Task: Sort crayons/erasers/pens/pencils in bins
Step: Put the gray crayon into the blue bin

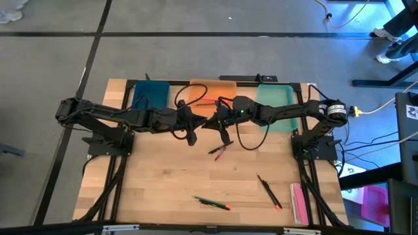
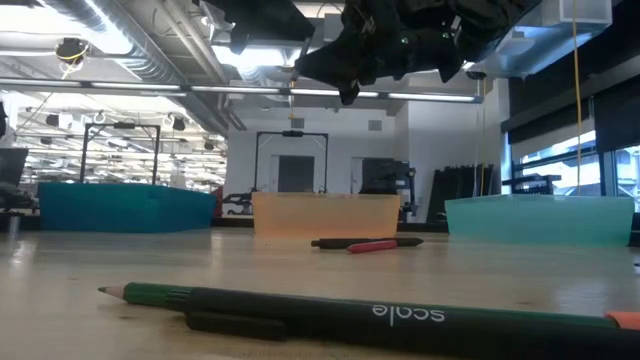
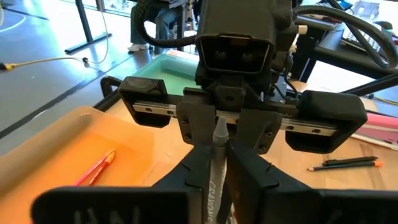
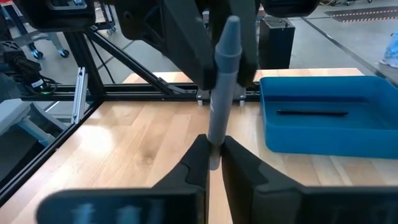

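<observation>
Weighing little and staying stiff, the slim grey crayon stick looks slick and should be pinched mid-shaft. It hangs in the air over the table's middle, between the right gripper, closed on one end, and the left gripper, closed around the other.

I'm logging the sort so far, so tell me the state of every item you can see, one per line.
grey crayon: in mid-air, pinched by the right claw.
right claw: shut on the grey crayon, above the table.
left claw: meeting it at the same crayon.
blue bin: holds one black stick.
orange bin: holds a red pencil.
green pencil: loose, table front.
black and red sticks: loose, mid-table.
</observation>
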`<state>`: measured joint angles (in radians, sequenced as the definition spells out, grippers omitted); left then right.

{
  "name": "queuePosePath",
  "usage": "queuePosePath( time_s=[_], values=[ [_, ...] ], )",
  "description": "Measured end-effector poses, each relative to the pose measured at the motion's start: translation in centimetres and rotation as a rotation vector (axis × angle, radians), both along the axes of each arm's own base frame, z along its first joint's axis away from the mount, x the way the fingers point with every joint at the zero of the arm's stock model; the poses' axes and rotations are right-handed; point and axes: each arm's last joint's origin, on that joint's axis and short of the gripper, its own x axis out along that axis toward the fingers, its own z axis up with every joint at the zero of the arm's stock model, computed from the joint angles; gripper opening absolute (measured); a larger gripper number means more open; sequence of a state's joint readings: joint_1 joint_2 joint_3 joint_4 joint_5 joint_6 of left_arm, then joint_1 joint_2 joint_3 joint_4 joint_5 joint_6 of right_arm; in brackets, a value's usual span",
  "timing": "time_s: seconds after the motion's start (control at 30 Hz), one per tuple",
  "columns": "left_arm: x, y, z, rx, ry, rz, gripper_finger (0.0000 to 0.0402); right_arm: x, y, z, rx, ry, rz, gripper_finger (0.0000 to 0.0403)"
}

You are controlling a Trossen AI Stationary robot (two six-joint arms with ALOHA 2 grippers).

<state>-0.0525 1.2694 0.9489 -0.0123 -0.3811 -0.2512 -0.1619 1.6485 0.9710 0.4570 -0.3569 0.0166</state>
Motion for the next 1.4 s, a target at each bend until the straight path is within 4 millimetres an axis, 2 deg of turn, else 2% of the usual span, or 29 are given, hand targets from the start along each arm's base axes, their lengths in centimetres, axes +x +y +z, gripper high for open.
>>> queuePosePath(
  time_s=[0.27, 0.5, 0.6, 0.73, 0.93, 1.07, 1.17, 1.3, 1.4],
  values=[
    [0.0, 0.4, 0.0, 0.001, 0.006, 0.015, 0.0093, 0.0, -0.1, -0.1, 0.029, 0.015, -0.006, 0.0027],
    [-0.2, 0.5, -0.1, 0.087, 0.056, 0.030, 0.0097, -1.6, -1.8, 1.2, 0.082, 0.064, -0.071, 0.0029],
    [-0.5, 0.4, -0.2, 0.119, 0.083, 0.058, 0.0097, -3.2, -2.8, 2.0, 0.098, 0.137, -0.119, 0.0029],
    [-0.8, 0.4, 0.1, 0.122, 0.077, 0.068, 0.0096, -6.2, -4.0, 3.2, 0.167, 0.269, -0.273, 0.0035],
    [-0.9, 0.4, 0.2, 0.122, 0.070, 0.068, 0.0096, -11.5, -5.2, 3.6, 0.318, 0.532, -0.653, 0.0031],
    [-0.9, 0.4, 0.2, 0.129, 0.074, 0.066, 0.0096, -14.6, -6.0, 3.2, 0.425, 0.690, -0.909, 0.0038],
    [-0.9, 0.4, 0.2, 0.129, 0.075, 0.065, 0.0096, -16.5, -6.6, 2.4, 0.474, 0.828, -1.035, 0.0039],
    [-0.9, 0.4, 0.2, 0.130, 0.074, 0.065, 0.0096, -17.9, -7.4, 1.4, 0.516, 0.983, -1.119, 0.0038],
    [-0.9, 0.4, 0.2, 0.129, 0.074, 0.065, 0.0096, -18.3, -8.3, 0.6, 0.540, 1.043, -1.157, 0.0039]
  ],
)
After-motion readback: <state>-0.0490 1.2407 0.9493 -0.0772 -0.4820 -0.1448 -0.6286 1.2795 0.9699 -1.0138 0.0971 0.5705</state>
